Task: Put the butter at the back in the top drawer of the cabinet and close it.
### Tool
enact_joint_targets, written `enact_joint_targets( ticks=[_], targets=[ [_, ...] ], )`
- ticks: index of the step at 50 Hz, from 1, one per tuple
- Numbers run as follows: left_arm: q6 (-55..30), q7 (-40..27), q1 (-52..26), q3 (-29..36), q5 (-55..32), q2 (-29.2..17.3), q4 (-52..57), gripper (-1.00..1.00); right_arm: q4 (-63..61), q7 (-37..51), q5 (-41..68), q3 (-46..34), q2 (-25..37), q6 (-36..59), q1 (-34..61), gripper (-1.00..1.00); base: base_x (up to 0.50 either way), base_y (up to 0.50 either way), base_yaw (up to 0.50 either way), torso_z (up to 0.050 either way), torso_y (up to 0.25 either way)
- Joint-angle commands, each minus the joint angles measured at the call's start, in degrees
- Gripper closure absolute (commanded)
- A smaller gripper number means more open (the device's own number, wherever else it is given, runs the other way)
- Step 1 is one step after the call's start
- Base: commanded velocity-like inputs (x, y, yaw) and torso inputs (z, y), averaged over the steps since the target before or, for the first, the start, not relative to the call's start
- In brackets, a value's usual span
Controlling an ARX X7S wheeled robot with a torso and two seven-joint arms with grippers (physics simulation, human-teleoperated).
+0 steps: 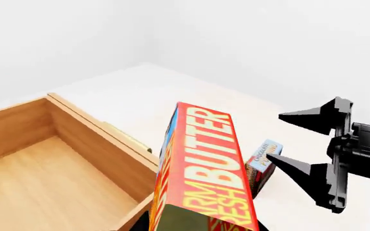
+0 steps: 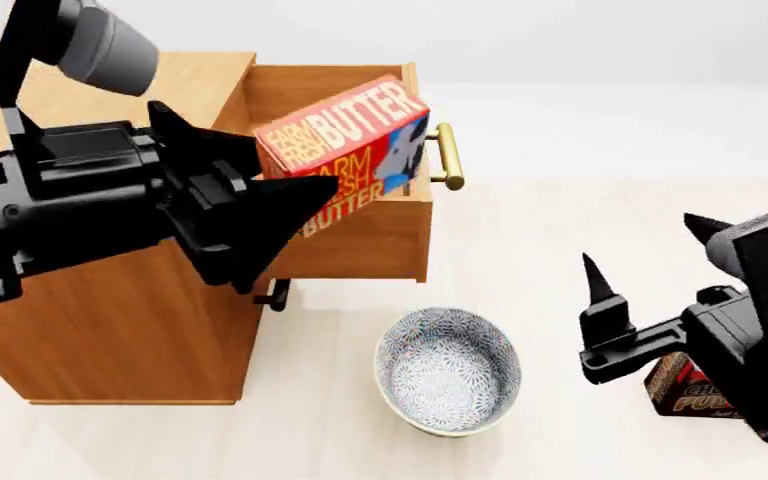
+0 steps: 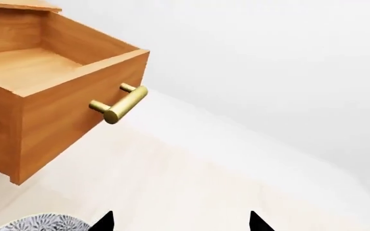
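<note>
My left gripper is shut on the butter, a red-orange box with yellow lettering, and holds it tilted over the front part of the open top drawer. In the left wrist view the butter fills the foreground beside the drawer's bare wooden inside. The drawer sticks out of the cabinet, brass handle to the right. My right gripper hangs open and holds nothing to the right of the drawer, over the floor. Its two black fingertips show in the right wrist view below the drawer's handle.
A blue-patterned bowl stands on the floor in front of the cabinet. The brown chocolate pudding box lies under my right arm, and the left wrist view shows the pudding box past the butter. A lower drawer handle shows under the open drawer.
</note>
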Motion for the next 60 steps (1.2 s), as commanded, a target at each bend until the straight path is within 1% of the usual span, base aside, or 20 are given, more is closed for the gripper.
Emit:
enact_joint_targets(
  ticks=[1,5,9,12,18,29,31,47,51,54,60],
  targets=[
    [-2.4,-8.4,-8.0,-1.3,-4.0,6.7,-10.1,1.0,-3.2,10.5,-18.2,-7.8,5.6,-24.6,-14.7,-1.0,0.0,0.0,0.0,0.0,0.0],
    [-3.9,-9.1,-10.6,0.1,-2.2,10.8,-16.3,1.0,-3.5,12.4,-22.1,-9.7,6.3,-28.3,-17.2,-1.0,0.0,0.0,0.0,0.0,0.0],
    [-5.1,-8.6,-13.4,1.6,-0.1,15.6,-24.6,1.0,-4.9,15.9,-28.3,-11.4,8.5,-34.3,-19.3,-1.0,0.0,0.0,0.0,0.0,0.003],
    [-5.6,-8.2,-15.0,2.4,1.4,18.3,-29.4,1.0,-5.9,18.2,-31.9,-12.4,9.4,-37.3,-20.4,-1.0,0.0,0.0,0.0,0.0,0.0],
    [-6.1,-5.9,-17.0,4.7,5.1,23.4,-39.1,1.0,-6.5,20.8,-36.5,-14.0,9.5,-40.1,-22.2,-1.0,0.0,0.0,0.0,0.0,0.002],
    [-5.9,-0.4,-20.0,9.0,12.0,32.2,-56.0,1.0,-9.5,25.1,-40.1,-15.0,9.5,-37.4,-23.4,-1.0,0.0,0.0,0.0,0.001,0.001],
    [-5.6,1.1,-20.4,8.9,12.1,33.7,-59.2,1.0,-10.1,25.6,-40.8,-15.1,9.5,-36.9,-23.5,-1.0,0.0,0.0,0.0,0.0,0.005],
    [-1.1,14.3,-21.5,15.3,21.1,49.3,-86.2,1.0,-11.8,26.0,-41.7,-14.9,9.5,-35.5,-23.6,-1.0,0.0,0.0,0.0,0.001,0.001],
    [0.0,16.7,-21.2,16.4,22.6,52.4,-91.2,1.0,-11.9,26.1,-41.8,-14.9,9.5,-35.5,-23.6,-1.0,0.0,0.0,0.0,0.0,0.0],
    [0.6,17.6,-20.6,16.8,23.2,53.8,-93.4,1.0,-11.9,26.2,-42.0,-14.9,9.5,-35.6,-23.6,-1.0,0.0,0.0,0.0,0.0,0.003],
    [1.4,16.9,-18.8,16.2,23.8,54.5,-93.7,1.0,-11.6,26.5,-42.6,-15.0,9.5,-36.3,-23.9,-1.0,0.0,0.0,0.0,0.0,0.0]
  ],
)
